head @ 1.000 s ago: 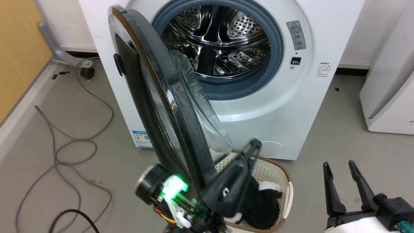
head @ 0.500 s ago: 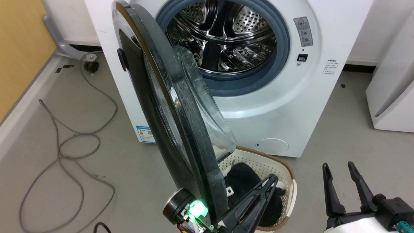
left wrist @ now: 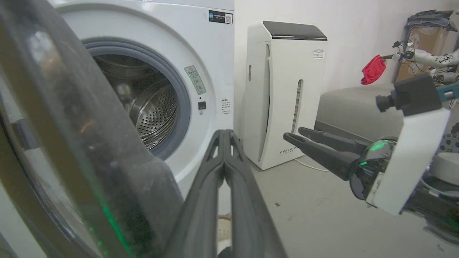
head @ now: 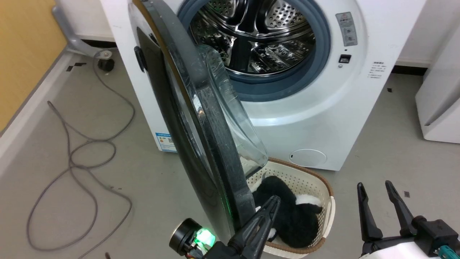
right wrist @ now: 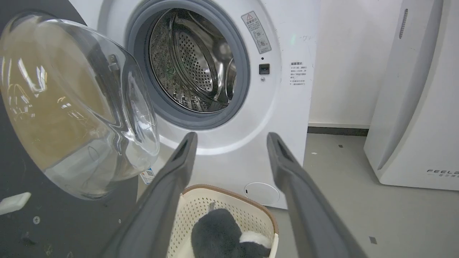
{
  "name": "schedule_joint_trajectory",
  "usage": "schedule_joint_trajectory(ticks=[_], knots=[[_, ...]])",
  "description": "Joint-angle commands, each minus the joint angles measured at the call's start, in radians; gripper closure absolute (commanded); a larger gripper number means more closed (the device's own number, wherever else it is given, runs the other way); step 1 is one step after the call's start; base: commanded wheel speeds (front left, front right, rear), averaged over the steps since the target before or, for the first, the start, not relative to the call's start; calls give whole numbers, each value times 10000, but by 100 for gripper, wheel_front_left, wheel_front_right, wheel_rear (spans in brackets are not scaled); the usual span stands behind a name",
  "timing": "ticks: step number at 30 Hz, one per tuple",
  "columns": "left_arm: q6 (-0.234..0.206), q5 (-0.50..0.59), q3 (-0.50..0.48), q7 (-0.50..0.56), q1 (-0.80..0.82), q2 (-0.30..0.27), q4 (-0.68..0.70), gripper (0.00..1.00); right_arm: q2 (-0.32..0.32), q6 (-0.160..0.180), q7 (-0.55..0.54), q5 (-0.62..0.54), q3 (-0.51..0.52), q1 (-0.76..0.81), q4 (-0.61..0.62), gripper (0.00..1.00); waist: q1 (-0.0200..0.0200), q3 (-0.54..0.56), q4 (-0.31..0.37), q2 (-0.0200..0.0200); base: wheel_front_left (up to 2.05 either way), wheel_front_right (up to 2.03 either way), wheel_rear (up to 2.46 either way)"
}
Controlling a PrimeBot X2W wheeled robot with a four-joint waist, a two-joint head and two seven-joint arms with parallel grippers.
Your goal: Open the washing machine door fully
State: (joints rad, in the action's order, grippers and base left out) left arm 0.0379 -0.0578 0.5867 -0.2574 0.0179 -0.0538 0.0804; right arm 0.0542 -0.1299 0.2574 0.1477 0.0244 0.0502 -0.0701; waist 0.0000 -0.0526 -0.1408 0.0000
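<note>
Nearest, at the lower edge of the head view, the left hand (head: 274, 200) is pointing up and to the right with its two dark fingers pressed together, gripping nothing. It is hanging just beside the lower rim of the washing machine door (head: 215, 151), on the glass side, and whether it is touching the rim I cannot tell. Off to the lower right, the right hand (head: 374, 185) is holding its fingers apart and empty, well clear of the door. Just past the left hand, a cream basket (head: 326, 189) is sitting on the grey floor (head: 377, 144) with a black-and-white plush toy (head: 291, 216) lying inside it. Above the basket, the door is standing swung out from the washer (head: 323, 115), hinged on the left side and turned nearly edge-on to the head camera, its clear glass bowl (head: 231, 108) bulging toward the right. Behind it, the steel drum (head: 251, 32) is showing wide open inside its grey rubber ring (head: 316, 61). Farther left, grey cables (head: 82, 154) are trailing across the floor; farther right, a white appliance (head: 438, 104) is standing against the wall.
</note>
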Motion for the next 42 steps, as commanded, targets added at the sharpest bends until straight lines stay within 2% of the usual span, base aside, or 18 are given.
schedule_joint_trajectory(ticks=[1, 12, 30, 35, 42], knots=[[-41, -29, -89, -44, -133, -5, -82, 100, -39, -8, 43, -95, -23, -114, -27, 0, 0, -55, -106, 0, 0, 0, 0], [-78, -47, -235, -44, -212, 24, -244, 100, -39, -8, 44, -219, -108, -137, -79, 0, 0, -106, -1022, 0, 0, 0, 0], [-21, 140, -687, -44, -781, 9, -54, 100, -39, -8, 44, -119, -420, -118, -174, 0, 0, -176, -3168, 0, 0, 0, 0], [-126, 138, -989, -44, -895, -17, -21, 100, -39, -8, 44, -130, -444, -161, -208, 0, 0, -235, -3513, 0, 0, 0, 0], [-499, -8, -2031, -44, -1131, -154, 68, 100, -39, -8, 44, -172, -489, -218, -266, 0, 0, -336, -3800, 0, 0, 0, 0]])
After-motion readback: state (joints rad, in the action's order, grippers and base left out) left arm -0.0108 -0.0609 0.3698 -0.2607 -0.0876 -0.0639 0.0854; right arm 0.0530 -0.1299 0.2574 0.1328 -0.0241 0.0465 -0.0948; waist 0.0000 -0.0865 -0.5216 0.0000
